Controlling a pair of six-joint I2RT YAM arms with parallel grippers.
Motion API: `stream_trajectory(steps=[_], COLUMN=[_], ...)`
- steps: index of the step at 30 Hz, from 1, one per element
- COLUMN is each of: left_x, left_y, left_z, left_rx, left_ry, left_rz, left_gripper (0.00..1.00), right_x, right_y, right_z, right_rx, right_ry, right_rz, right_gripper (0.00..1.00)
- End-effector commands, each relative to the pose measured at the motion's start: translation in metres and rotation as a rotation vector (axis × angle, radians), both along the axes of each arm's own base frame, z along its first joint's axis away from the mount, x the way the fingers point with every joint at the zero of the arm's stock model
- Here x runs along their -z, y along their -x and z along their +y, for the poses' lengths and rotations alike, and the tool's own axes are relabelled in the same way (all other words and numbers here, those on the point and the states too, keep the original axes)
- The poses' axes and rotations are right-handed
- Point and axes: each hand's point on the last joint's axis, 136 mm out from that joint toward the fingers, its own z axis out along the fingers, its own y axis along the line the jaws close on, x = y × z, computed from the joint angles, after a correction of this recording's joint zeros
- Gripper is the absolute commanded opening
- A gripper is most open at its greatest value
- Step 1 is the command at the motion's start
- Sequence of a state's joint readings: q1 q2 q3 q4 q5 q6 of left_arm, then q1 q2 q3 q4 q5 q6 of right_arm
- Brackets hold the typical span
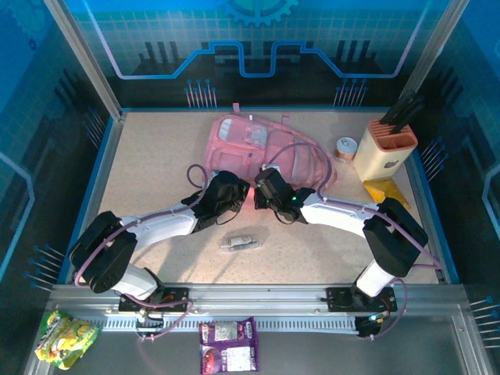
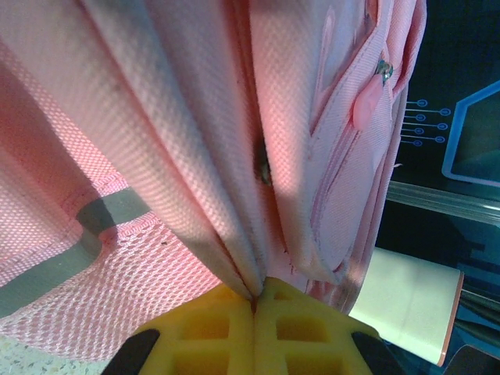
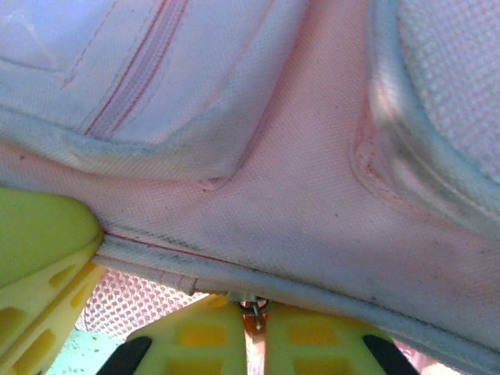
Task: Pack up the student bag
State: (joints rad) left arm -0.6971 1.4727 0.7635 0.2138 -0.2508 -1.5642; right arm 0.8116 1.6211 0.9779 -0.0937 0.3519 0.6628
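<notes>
The student bag (image 1: 258, 144) is a large pink backpack lying at the middle back of the table. My left gripper (image 1: 234, 187) is at its near edge, its yellow fingers shut on a pinched fold of the pink fabric (image 2: 256, 301). My right gripper (image 1: 264, 187) is beside it on the right. In the right wrist view its fingers (image 3: 255, 308) are closing on a small metal zipper pull (image 3: 254, 306) under the bag's piped seam (image 3: 273, 195). A yellow finger of the left gripper (image 3: 39, 234) shows at the left of that view. Another pink zipper tab (image 2: 367, 105) hangs on the bag's side.
A cream and orange knife block (image 1: 384, 152) stands at the back right, with a small jar (image 1: 344, 148) and a yellow wedge (image 1: 385, 190) near it. A small grey packet (image 1: 239, 243) lies between the arms. Snack packs (image 1: 66, 337) (image 1: 229, 344) sit beyond the front rail.
</notes>
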Motion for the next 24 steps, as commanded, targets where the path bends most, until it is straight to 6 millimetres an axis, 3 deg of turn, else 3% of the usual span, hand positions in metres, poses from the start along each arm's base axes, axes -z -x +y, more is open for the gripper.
stream_trajectory(steps=[1, 5, 8, 15, 19, 24], left_x=[-0.022, -0.023, -0.02, -0.016, -0.007, 0.0], left_y=[0.001, 0.001, 0.002, 0.001, 0.0, 0.0], left_z=[-0.006, -0.003, 0.011, 0.038, 0.05, 0.062], left_rx=[0.022, 0.013, -0.021, -0.069, -0.077, -0.094], left_ry=[-0.012, -0.023, -0.082, -0.11, -0.102, -0.121], left_rz=[-0.06, -0.063, -0.053, -0.052, -0.022, -0.012], left_gripper=[0.0, 0.0, 0.0, 0.0, 0.0, 0.0], right_x=[-0.022, -0.024, -0.025, -0.019, -0.013, -0.002], right_y=[-0.005, 0.0, 0.004, 0.02, 0.022, 0.023], right_z=[0.003, 0.002, -0.006, -0.046, -0.066, -0.095], right_rx=[-0.004, -0.022, -0.034, -0.003, 0.003, 0.007], right_ry=[0.002, 0.01, 0.066, 0.16, 0.114, 0.189], right_rz=[-0.057, -0.05, -0.025, 0.017, 0.064, 0.108], right_gripper=[0.07, 0.05, 0.01, 0.0, 0.01, 0.01])
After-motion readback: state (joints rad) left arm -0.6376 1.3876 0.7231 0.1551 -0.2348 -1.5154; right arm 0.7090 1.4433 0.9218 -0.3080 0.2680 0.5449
